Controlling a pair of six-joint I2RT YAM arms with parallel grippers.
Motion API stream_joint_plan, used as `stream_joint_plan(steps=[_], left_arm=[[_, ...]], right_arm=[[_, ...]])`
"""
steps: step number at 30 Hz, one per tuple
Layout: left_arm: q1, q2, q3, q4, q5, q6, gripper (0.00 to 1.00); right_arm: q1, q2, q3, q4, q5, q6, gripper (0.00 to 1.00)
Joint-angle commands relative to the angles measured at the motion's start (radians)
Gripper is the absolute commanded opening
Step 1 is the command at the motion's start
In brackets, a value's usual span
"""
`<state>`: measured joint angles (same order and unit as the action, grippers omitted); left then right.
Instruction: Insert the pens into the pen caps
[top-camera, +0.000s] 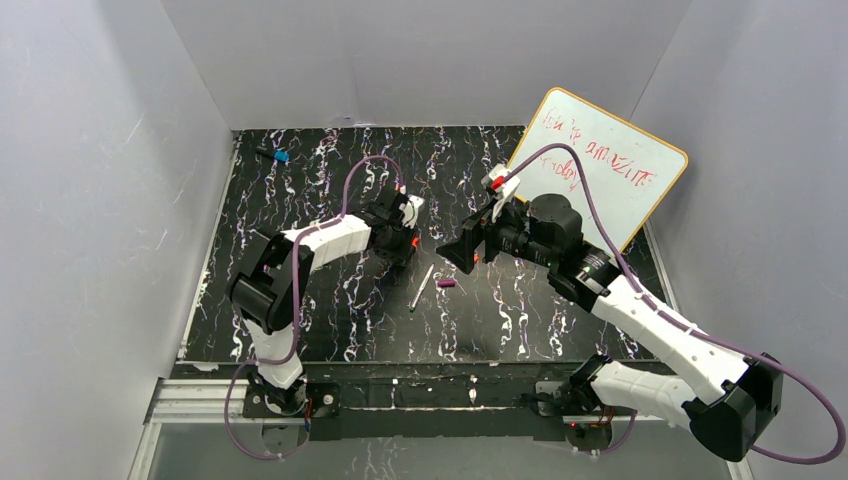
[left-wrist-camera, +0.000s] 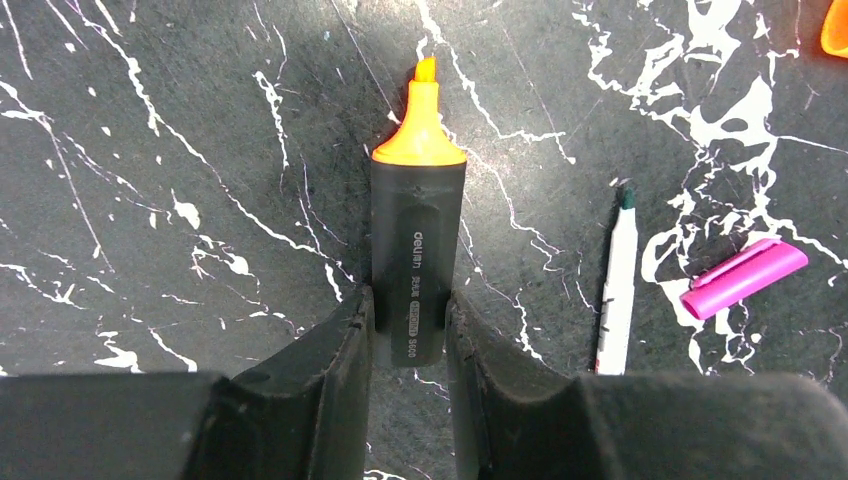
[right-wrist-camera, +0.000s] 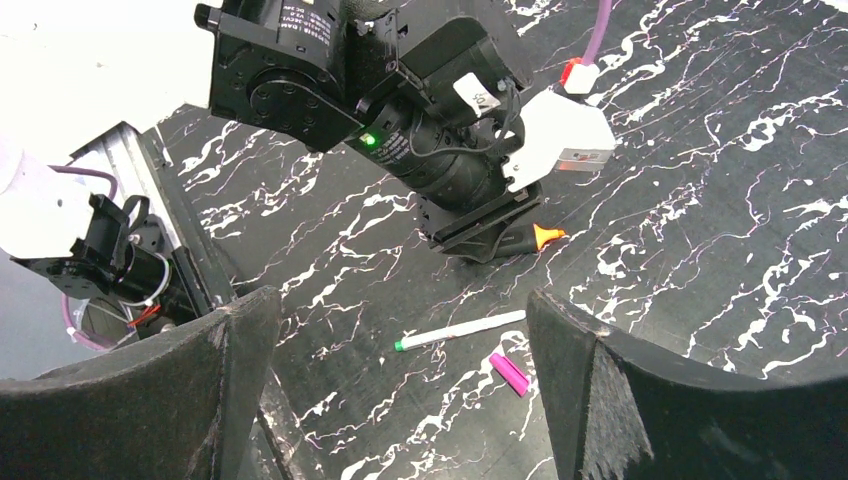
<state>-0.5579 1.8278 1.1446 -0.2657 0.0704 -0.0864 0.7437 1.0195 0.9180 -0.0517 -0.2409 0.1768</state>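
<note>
**A:** Starting at the left: seeing the left gripper (left-wrist-camera: 410, 300) closed snug on the orange marker (left-wrist-camera: 417, 250), pinching the black barrel near its back end. Felt tip bare, pointing away. Held low over the table (left-wrist-camera: 150, 200); cannot tell whether touching.

**B:** Noted. Judging how to handle?

**A:** Reckoning light, stiff, hard plastic, smooth-sided. Likely to swivel or slide in the grip if pushed off-axis into a cap. Better taken nearer mid-barrel, leaving the orange collar free. Spotting an orange piece (left-wrist-camera: 836, 25) at the wrist view's far corner, probably the matching cap, cut off by the edge.

**B:** Moving right?

**A:** Finding the white pen (top-camera: 422, 288) flat on the table, green-tipped, near the purple cap (top-camera: 446, 284), not touching. Thin and round, so apt to roll; best taken across the middle. Cap tiny and light, apt to skid or tip under a finger; best pinched across the closed end, keeping the mouth clear.

**B:** Checking the right side?

**A:** Seeing the right gripper (right-wrist-camera: 402, 300) spread wide, nothing in it, hovering above pen and cap. Finding no green cap in any view.
</note>
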Motion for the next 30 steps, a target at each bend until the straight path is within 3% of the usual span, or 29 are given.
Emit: stream_joint_plan(steps=[1,5,8,13,17,20,27,30], left_arm=[[-0.019,0.073,-0.013,-0.033,-0.152,0.001,0.23],[-0.05,0.103,-0.023,-0.03,-0.223,-0.004,0.2],[-0.063,0.118,-0.036,-0.014,-0.238,-0.019,0.0],[-0.063,0.012,-0.107,0.06,-0.226,-0.034,0.0],[-0.06,-0.132,-0.146,0.096,-0.201,-0.03,0.0],[-0.059,-0.284,-0.2,0.179,-0.131,-0.031,0.0],[-0.056,-0.554,-0.347,0.392,0.079,-0.068,0.0],[-0.054,-0.624,-0.37,0.42,0.098,-0.091,0.0]], right_arm=[[-0.009,-0.028,0.004,0.023,0.002,-0.012,0.99],[-0.013,-0.03,0.0,0.022,0.003,-0.011,0.99],[-0.015,-0.034,-0.002,0.02,0.003,-0.011,0.99],[-0.022,-0.068,-0.015,0.021,0.063,0.017,0.98],[-0.024,-0.234,-0.205,0.278,0.299,0.205,0.97],[-0.025,-0.299,-0.326,0.399,0.381,0.361,0.97],[-0.027,-0.157,-0.428,0.686,0.25,0.447,0.98],[-0.027,-0.079,-0.376,0.67,0.235,0.454,0.98]])
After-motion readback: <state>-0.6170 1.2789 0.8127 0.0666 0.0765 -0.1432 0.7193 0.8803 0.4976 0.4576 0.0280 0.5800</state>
